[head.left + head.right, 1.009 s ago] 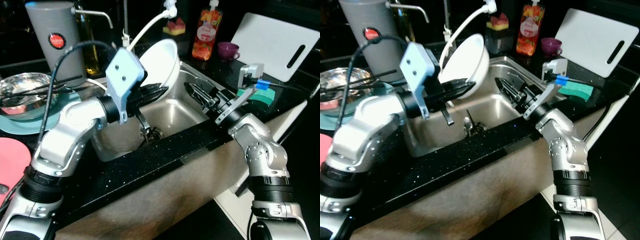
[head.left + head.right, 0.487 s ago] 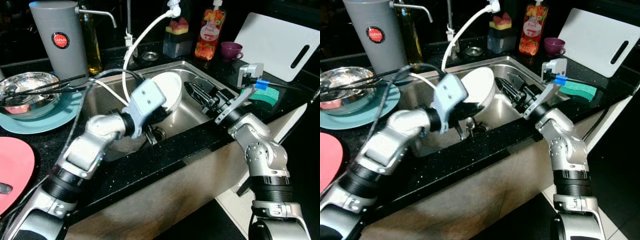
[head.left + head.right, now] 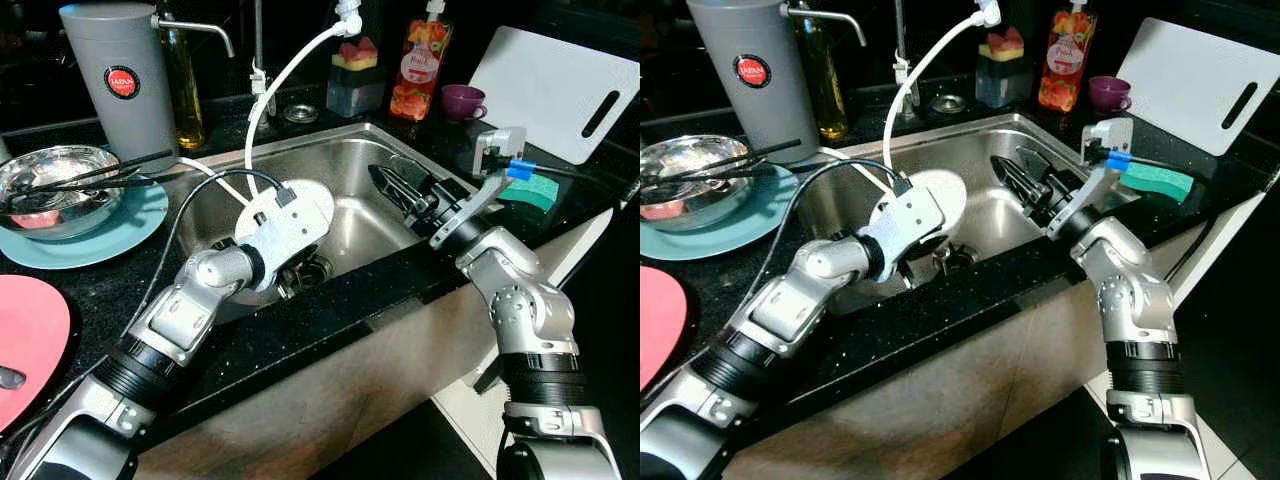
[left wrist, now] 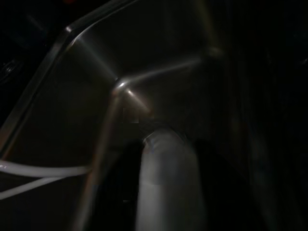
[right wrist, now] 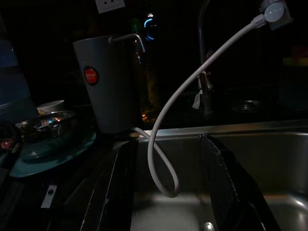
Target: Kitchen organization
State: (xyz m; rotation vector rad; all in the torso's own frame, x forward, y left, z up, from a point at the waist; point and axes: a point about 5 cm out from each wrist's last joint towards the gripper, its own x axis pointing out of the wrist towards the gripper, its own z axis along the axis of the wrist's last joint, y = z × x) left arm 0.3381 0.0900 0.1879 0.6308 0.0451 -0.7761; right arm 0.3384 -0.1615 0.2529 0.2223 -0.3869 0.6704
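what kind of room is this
A home kitchen, most likely: a stainless sink set in a black counter, a bottle of dish soap behind it, and a white cutting board leaning nearby.

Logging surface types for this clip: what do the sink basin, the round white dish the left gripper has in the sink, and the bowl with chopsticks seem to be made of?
Sink basin: brushed stainless steel, dull grey with soft streaky glare. Round white dish: probably glazed ceramic, possibly melamine; smooth, opaque, even white. Bowl with chopsticks: polished metal, mirror-like reflections; it sits on a matte teal plate, material unclear.
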